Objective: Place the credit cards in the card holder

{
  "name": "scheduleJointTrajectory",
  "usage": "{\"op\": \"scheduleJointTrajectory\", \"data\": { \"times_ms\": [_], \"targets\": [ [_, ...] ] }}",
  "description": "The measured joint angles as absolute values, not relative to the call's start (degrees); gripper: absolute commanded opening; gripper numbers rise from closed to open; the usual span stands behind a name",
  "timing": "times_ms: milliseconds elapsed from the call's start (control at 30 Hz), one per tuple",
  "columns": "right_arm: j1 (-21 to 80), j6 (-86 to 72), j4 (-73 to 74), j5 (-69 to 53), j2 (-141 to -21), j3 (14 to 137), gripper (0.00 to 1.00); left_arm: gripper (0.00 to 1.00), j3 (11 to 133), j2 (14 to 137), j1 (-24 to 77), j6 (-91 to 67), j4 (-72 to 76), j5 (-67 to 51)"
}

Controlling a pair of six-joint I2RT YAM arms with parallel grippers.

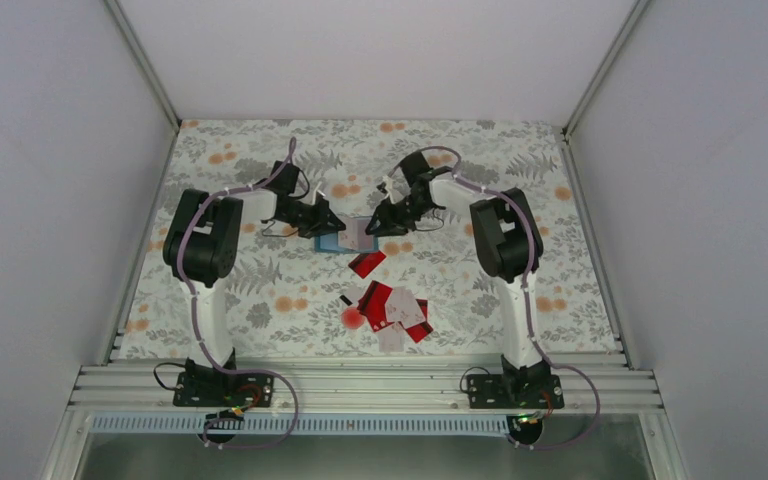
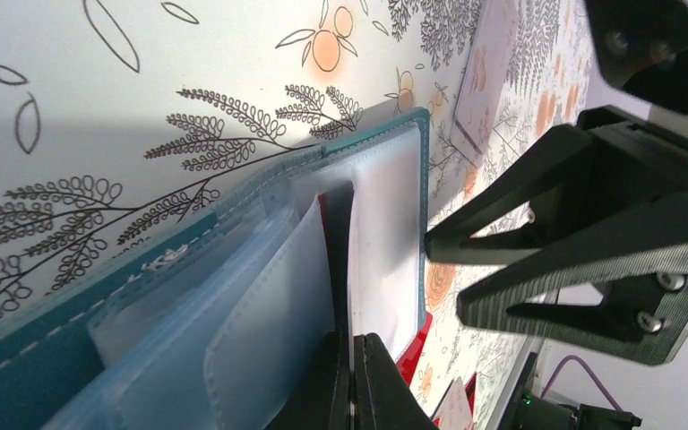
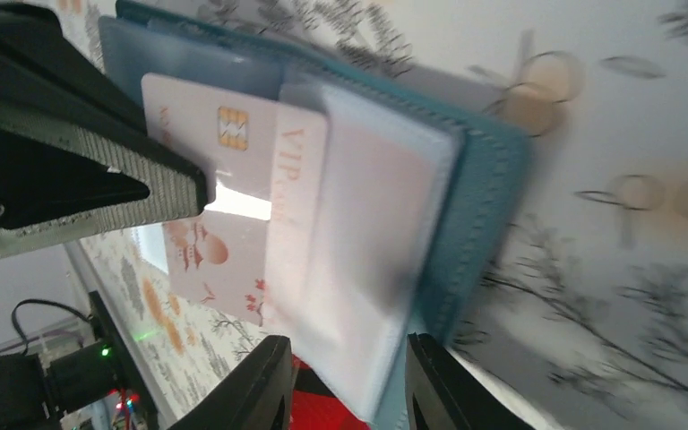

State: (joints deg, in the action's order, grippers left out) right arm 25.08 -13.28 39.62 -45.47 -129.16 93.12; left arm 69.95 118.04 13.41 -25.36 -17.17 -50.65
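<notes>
Card holder (image 3: 493, 179) lies open mid-table. Your left gripper (image 2: 351, 345) pinches a pale card, likely sliding it into a sleeve. Your right gripper (image 3: 345, 349) has its fingers spread, with the pale card (image 3: 224, 134) half inside.

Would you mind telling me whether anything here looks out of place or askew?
Yes: a pale VIP card sits only halfway into the holder's clear sleeve, its chip end sticking out. Most other cards lie in a loose, overlapping heap.
</notes>
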Motion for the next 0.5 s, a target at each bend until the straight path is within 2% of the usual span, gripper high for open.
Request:
{"op": "scheduleJointTrajectory", "data": {
  "times_ms": [100,500],
  "targets": [
    [24.1,-13.3,40.1,-43.3,-128.2,93.0,0.24,0.02,70.0,118.0,13.8,-25.4,-17.2,-50.6],
    [23.2,-14.1,39.3,-40.3,-125.1,85.9,0.09,0.02,70.0,118.7,14.3,-25.6,-16.8,-50.9]
  ]
}}
